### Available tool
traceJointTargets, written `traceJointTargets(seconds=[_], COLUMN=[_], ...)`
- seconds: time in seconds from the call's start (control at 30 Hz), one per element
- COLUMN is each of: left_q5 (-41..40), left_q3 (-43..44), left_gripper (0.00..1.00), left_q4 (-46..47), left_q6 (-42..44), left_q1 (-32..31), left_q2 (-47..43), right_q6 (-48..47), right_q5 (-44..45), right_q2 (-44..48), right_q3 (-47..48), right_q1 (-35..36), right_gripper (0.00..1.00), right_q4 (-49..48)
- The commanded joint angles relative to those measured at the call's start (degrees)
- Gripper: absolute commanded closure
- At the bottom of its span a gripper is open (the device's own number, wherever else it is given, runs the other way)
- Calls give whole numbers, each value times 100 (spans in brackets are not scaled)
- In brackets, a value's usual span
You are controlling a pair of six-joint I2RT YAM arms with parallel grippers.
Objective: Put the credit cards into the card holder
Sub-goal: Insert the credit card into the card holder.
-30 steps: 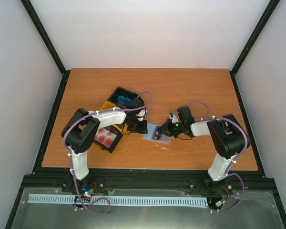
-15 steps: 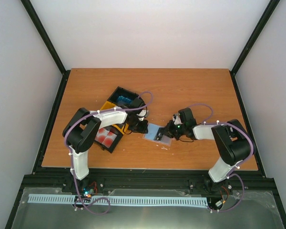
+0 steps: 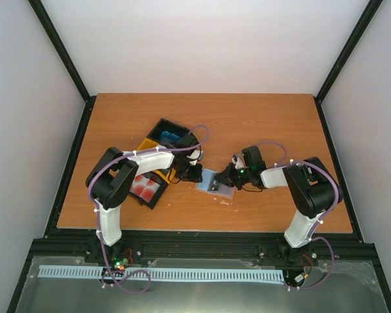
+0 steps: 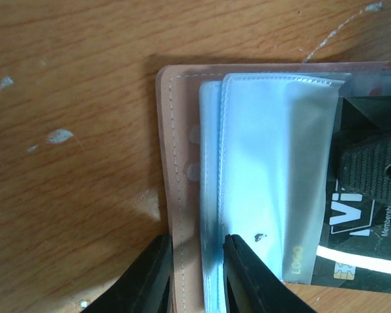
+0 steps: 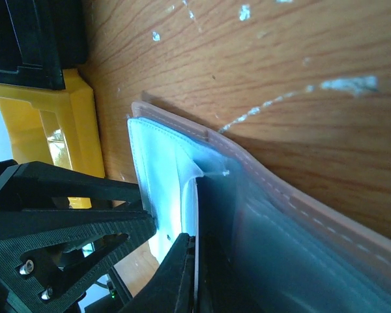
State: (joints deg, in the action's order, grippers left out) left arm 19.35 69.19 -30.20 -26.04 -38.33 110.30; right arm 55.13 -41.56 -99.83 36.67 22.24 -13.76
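While the left hand appears to clamp the card holder between its nearly closed jaws, steadying it on the counter, the right hand grips 1 black card, partly inside the clear sleeve ahead.

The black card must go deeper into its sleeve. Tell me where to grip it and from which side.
Grip the black card by its bare end, the part outside the clear sleeve, opposite the stitched edge of the card holder. It lies flat and thin, half sheathed, so come in from that open side, one finger above, one below. The right claw sits there now.
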Motion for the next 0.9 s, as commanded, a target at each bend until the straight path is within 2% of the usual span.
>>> traceJointTargets(seconds=[0.0, 0.1, 0.3, 0.53, 0.87], left_q5=[-80, -128, -132, -47, 20], left_q3=[42, 50, 49, 64, 42], left_gripper=[75, 75, 74, 74, 74], left_q4=[-174, -191, -200, -165, -160], left_q6=[161, 161, 153, 143, 117], left_q1=[-96, -95, -96, -95, -96], left_q2=[225, 212, 182, 188, 171], right_q6=[-287, -461, -468, -373, -329], right_q5=[17, 136, 381, 656, 772], right_q2=[-274, -199, 304, 594, 905], right_q3=[152, 173, 61, -44, -340], right_q1=[112, 122, 146, 208, 219], right_gripper=[97, 95, 81, 70, 67], right_q4=[140, 276, 483, 728, 784])
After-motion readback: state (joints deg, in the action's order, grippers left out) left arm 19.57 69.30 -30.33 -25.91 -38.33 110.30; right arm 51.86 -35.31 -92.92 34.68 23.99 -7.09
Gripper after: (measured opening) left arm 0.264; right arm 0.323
